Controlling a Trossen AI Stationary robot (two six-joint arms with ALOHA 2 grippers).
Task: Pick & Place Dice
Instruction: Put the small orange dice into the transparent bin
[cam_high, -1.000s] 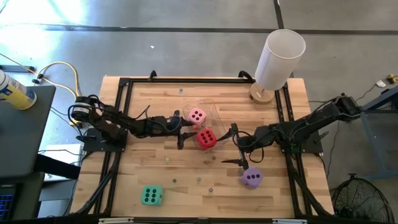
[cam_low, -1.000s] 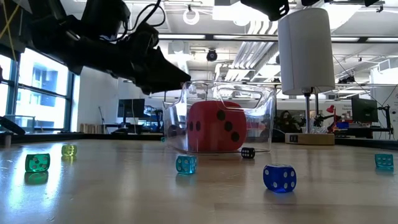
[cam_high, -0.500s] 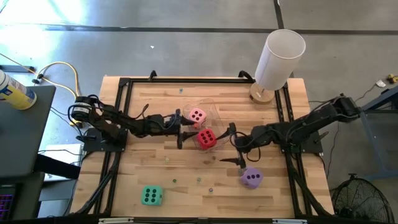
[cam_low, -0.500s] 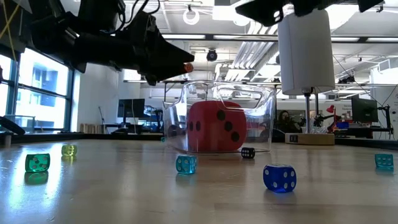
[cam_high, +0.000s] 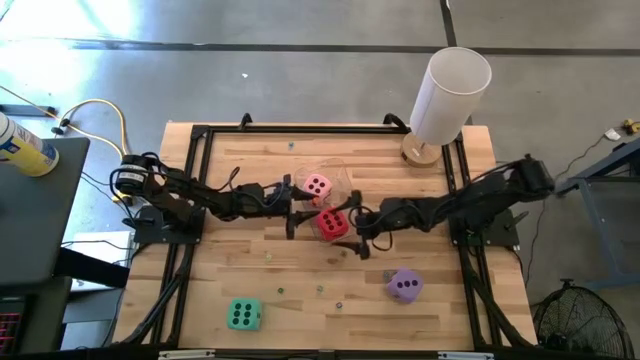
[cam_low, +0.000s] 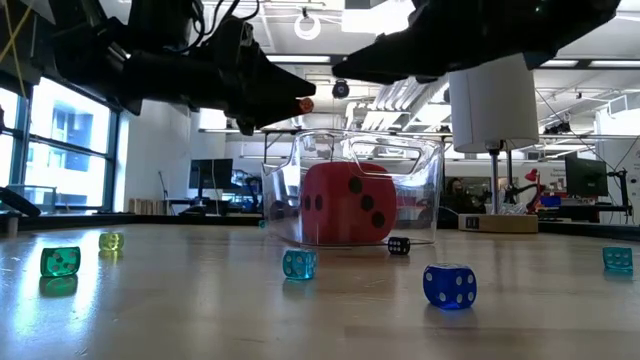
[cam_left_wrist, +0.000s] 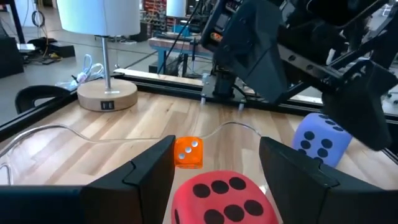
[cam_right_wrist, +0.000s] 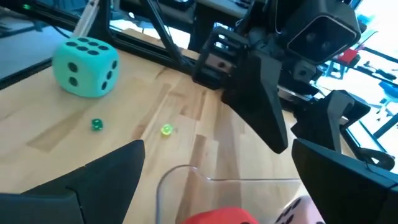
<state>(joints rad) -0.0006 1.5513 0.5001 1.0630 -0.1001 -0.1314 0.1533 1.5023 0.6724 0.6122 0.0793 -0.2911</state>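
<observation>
A clear plastic bin (cam_high: 338, 178) near the table's middle holds the pink die (cam_high: 318, 186) and the red die (cam_high: 332, 223), which rests on the bin's floor (cam_low: 347, 204). The purple die (cam_high: 404, 285) and the green die (cam_high: 243, 315) lie on the table nearer the front edge. My left gripper (cam_high: 293, 208) hangs open just left of the bin, above its rim, with the red die (cam_left_wrist: 224, 196) showing between its fingers. My right gripper (cam_high: 357, 228) is open too, above the bin's right side, facing the left gripper. The green die (cam_right_wrist: 85, 65) shows far off in the right wrist view.
A white lamp (cam_high: 447, 95) stands at the table's far right corner. Several small dice are scattered over the table, such as a blue one (cam_low: 449, 285) and a teal one (cam_low: 298, 263). A black frame (cam_high: 190, 180) borders the table.
My right gripper has swung from beside the purple die toward the table's left and now hovers by the bin's right side, opposite the left gripper. The purple die has stayed where it was. My left gripper has risen slightly.
</observation>
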